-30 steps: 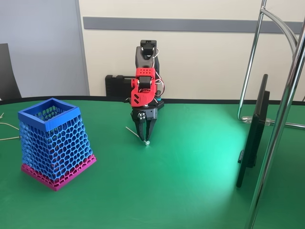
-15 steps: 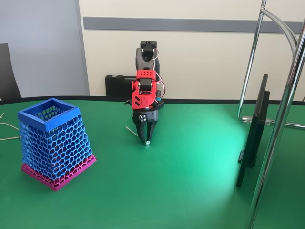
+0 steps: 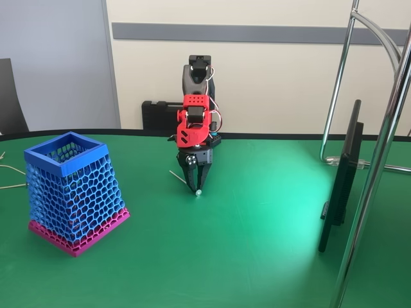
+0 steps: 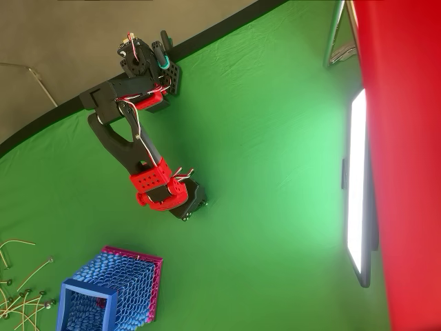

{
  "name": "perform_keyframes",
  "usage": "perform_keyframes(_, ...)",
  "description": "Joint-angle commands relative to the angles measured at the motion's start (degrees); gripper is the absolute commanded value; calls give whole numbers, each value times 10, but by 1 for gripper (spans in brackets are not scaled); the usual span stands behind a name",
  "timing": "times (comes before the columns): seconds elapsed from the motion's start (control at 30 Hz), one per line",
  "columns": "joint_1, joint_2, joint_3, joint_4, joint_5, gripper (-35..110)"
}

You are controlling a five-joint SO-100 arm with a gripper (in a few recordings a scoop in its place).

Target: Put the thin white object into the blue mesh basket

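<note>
Blue mesh basket upright at nine o'clock on the green surface. Toward centre, claw pointing straight down, clenched on the thin white stick, slanting off toward ten o'clock, pale tip at the surface. Dark screen edge-on at three o'clock.

Arm bent forward, wrist pointing straight down; gripper near table, jaws nearly closed.

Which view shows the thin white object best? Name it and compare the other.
The fixed view: the thin white object slants up to the left from the gripper tips, its pale tip near the green table. In the overhead view the arm covers it.
</note>
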Motion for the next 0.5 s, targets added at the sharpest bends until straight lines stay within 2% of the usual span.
perform_keyframes(0.0,-1,3,-20,-6,3,8)
perform_keyframes(0.47,-5,3,-25,-6,-18,5)
